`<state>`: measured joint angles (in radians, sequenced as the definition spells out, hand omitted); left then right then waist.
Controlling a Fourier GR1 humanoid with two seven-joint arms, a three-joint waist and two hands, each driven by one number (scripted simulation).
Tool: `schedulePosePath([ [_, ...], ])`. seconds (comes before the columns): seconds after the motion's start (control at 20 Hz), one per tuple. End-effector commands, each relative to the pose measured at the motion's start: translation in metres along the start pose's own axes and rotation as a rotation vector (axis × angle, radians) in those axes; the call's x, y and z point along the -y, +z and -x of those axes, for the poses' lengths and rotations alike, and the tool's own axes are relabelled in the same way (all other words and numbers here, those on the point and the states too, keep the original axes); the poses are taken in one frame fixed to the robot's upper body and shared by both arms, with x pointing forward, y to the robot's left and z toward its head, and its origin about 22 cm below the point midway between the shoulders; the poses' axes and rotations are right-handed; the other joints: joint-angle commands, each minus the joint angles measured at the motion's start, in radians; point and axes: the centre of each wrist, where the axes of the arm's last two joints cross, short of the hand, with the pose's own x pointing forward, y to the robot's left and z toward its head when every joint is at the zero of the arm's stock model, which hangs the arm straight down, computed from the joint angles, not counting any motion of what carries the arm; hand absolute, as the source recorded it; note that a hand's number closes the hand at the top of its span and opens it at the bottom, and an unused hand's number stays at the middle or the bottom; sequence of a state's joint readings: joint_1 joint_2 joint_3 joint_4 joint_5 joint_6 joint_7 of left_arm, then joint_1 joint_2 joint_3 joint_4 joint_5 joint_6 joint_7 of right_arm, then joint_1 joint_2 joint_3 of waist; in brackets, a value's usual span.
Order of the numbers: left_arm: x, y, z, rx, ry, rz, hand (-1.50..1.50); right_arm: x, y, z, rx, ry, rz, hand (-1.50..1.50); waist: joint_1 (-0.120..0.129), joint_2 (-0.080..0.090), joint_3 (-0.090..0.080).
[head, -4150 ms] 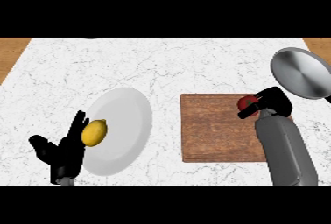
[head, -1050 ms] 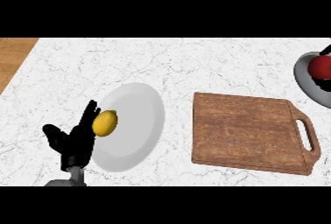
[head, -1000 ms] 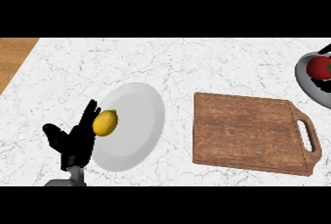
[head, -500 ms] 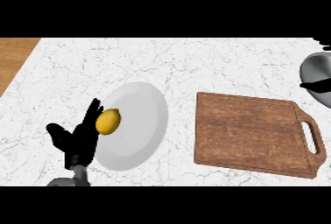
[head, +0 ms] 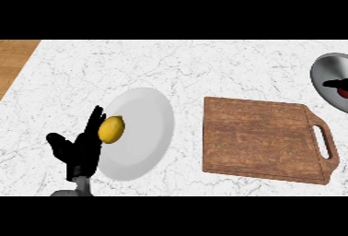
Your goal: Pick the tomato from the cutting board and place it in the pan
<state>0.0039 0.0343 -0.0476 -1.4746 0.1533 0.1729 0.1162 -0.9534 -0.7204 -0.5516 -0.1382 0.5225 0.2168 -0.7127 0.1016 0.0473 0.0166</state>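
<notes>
Right of the board [head: 262, 136], at the view's edge, the tomato [head: 342, 92] now sits red in the pan [head: 326, 69]; a second ago my right hand [head: 334, 84] covered it. Only a dark bit of that hand shows, fingers can't tell. Placement looks done. Left of the board: plate [head: 146, 124], lemon [head: 111, 129], my left hand [head: 78, 147] resting open, fingers up.
</notes>
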Motion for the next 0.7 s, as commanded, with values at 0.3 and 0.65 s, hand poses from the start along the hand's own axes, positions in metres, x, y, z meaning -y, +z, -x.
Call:
schedulePosePath([
  [0.3,-0.013,0.011,0.015,-0.066,0.008,-0.016,0.00,0.070,0.041,0.005,0.033,-0.356,-0.115,-1.50,-0.028,-0.004,-0.003],
  [0.65,-0.006,0.011,0.015,-0.067,0.023,-0.044,0.00,0.087,0.059,0.010,0.037,-0.393,-0.190,-1.50,-0.050,-0.011,-0.003],
])
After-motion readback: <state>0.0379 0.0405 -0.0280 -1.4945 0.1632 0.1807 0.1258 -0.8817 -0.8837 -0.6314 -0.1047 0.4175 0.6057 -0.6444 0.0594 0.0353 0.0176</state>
